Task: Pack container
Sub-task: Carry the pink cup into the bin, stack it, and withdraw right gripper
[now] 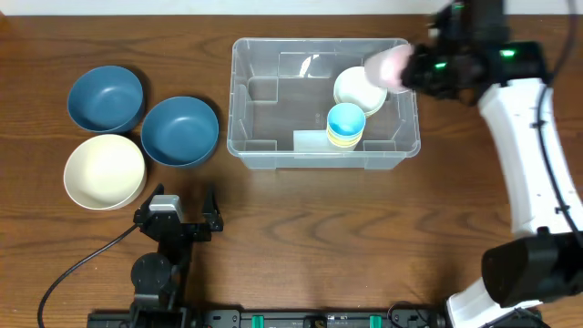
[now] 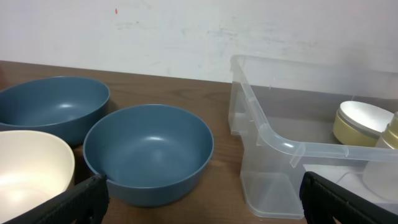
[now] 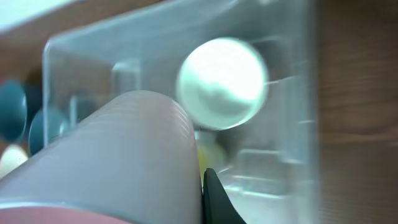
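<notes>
- Overhead: the brown wooden table (image 1: pixel 301 237) is carrying the container (image 1: pixel 250 100), which is sitting mid-table toward the back edge.
- A cream cup (image 1: pixel 355 89) and a blue-lined cup (image 1: pixel 346 123) are lying in its right end.
- Two blue bowls (image 1: pixel 105 97) (image 1: pixel 179 130) and a cream bowl (image 1: pixel 104 170) are sitting to its left.
- The left gripper (image 1: pixel 182 202) is sitting low near the front edge, jaws spread wide and empty.
- The right gripper (image 1: pixel 405 68) is hanging over the container's right rim, pinching a pink cup (image 1: pixel 387 64).
- Left wrist: a scuffed white wall (image 2: pixel 155 31) is backing the table; the container's corner (image 2: pixel 273 134) is showing at the right, beside a blue bowl.
- Right wrist: blurred; the pink cup (image 3: pixel 124 155) is filling the foreground above the container (image 3: pixel 292 74).
</notes>
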You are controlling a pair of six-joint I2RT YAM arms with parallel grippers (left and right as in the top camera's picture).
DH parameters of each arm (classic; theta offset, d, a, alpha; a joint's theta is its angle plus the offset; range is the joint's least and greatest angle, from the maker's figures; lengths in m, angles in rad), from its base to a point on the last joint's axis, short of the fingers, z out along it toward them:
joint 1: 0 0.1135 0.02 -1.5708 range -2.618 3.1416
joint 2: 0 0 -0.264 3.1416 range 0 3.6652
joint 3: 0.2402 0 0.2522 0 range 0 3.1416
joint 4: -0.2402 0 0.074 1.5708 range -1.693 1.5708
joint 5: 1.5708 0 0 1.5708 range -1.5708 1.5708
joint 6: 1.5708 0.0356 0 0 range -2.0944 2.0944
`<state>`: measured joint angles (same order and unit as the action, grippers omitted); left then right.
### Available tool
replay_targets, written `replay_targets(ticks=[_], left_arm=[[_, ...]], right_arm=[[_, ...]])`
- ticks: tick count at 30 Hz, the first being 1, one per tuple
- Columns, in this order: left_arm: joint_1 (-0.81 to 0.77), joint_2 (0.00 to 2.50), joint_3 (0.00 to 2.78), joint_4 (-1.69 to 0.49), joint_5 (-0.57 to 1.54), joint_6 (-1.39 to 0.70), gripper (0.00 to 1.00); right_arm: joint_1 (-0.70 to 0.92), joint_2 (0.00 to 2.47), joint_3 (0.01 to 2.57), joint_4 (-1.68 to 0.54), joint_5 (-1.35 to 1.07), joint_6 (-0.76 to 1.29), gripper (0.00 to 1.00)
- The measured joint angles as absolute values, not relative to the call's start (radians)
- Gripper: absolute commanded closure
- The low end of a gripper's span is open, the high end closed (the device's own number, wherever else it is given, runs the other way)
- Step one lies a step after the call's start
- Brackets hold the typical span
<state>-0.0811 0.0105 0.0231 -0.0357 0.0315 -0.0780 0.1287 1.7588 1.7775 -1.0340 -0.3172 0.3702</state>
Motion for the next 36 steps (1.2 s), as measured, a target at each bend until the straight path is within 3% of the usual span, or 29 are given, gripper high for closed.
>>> replay_targets(ticks=[10, 22, 24, 26, 28, 31, 36], left_arm=[[-0.081, 0.010, 0.023, -0.036, 0.031, -0.078, 0.02], [-0.081, 0.010, 0.023, -0.036, 0.031, -0.078, 0.02], [-0.081, 0.010, 0.023, -0.036, 0.031, -0.078, 0.02], [-0.081, 0.010, 0.023, -0.036, 0.031, -0.078, 0.02], [-0.081, 0.010, 0.023, -0.036, 0.031, -0.078, 0.02], [-0.081, 0.010, 0.023, -0.036, 0.031, -0.078, 0.02], [-0.081, 0.010, 0.023, -0.036, 0.031, -0.078, 0.02]], right_arm=[[0.290, 1.760, 1.772, -1.063, -0.214, 0.374, 0.99], [0.314, 1.760, 1.599, -0.967, -0.110, 0.417, 0.96], [0.314, 1.760, 1.559, -0.930, -0.107, 0.418, 0.85], [0.314, 1.760, 1.526, -0.904, -0.105, 0.425, 0.55], [0.314, 1.760, 1.503, -0.883, -0.114, 0.423, 0.35], [0.314, 1.760, 1.495, -0.865, -0.136, 0.407, 0.25], [0.314, 1.760, 1.506, -0.869, -0.178, 0.397, 0.22]])
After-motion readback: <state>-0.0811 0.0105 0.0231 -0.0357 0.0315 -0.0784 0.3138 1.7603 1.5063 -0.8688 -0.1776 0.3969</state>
